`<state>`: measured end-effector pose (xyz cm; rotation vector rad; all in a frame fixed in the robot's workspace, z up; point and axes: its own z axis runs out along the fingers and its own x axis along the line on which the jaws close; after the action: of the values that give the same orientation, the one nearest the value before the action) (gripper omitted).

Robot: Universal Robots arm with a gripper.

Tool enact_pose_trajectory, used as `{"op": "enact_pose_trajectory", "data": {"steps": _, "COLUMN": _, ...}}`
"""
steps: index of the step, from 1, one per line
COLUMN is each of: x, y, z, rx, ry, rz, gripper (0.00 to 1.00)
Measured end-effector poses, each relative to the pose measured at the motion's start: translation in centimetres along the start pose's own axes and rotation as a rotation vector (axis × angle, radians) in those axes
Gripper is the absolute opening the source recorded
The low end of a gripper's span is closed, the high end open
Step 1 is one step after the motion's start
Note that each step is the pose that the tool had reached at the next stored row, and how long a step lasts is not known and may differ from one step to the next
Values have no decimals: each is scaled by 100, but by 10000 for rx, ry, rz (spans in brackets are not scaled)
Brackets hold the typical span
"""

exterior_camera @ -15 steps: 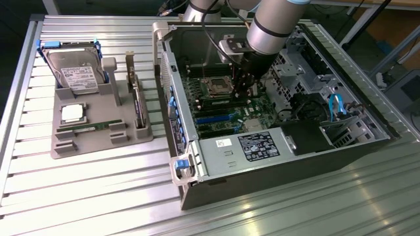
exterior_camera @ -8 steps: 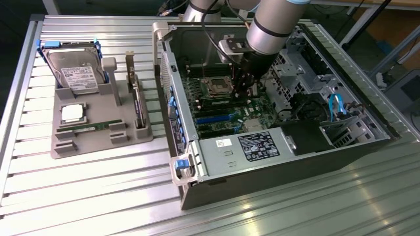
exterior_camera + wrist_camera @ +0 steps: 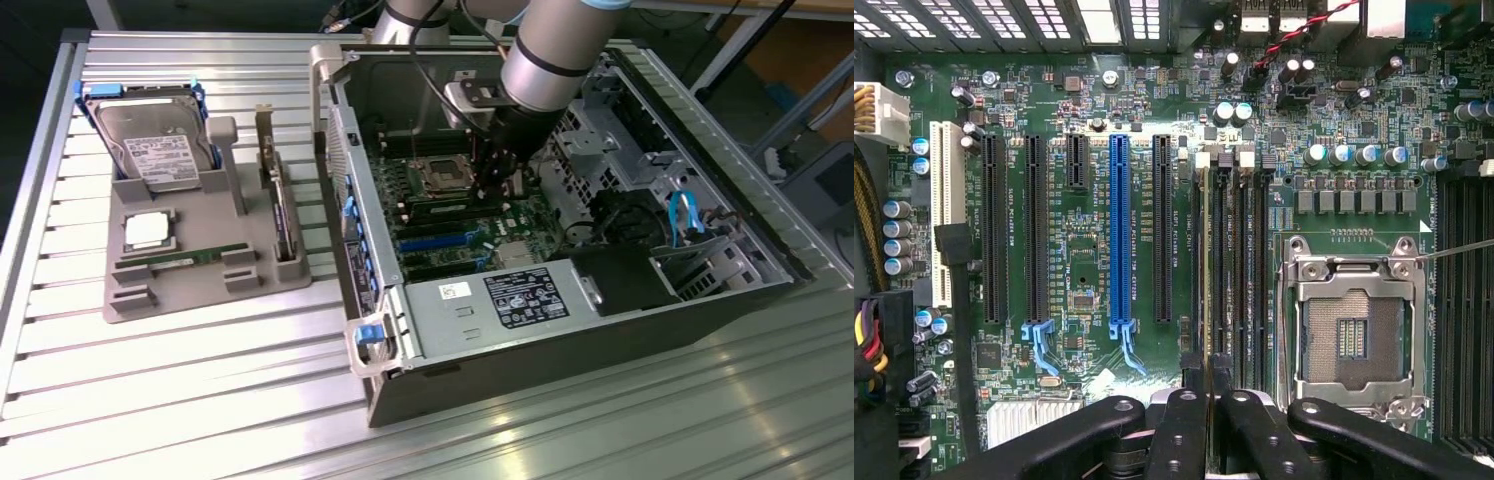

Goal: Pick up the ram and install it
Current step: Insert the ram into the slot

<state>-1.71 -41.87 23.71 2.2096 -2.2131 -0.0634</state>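
Green and thin, ram (image 3: 1206, 250) edge-on along the memory slots (image 3: 1239, 270), just beside the CPU socket (image 3: 1351, 335); seated or not, cannot tell. Pinched between the 2 nearly closed fingers of the pincer (image 3: 1211, 400). Arm (image 3: 547, 60) reaching down into the open computer case (image 3: 574, 290) at the socket. 1 similar green stick (image 3: 187, 259) on the grey tray (image 3: 134, 300) on the bench (image 3: 200, 400), well apart from the socket.

Probably a robotics lab or workshop. A robot arm (image 3: 558, 55) hangs inside an open computer case (image 3: 574, 300) on a slatted metal desk (image 3: 200, 400).
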Motion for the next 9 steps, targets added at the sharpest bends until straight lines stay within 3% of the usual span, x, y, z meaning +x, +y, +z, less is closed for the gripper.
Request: {"op": "enact_pose_trajectory", "data": {"steps": 9, "x": 1, "y": -2, "z": 58, "rx": 0, "ry": 0, "rz": 0, "gripper": 12}}
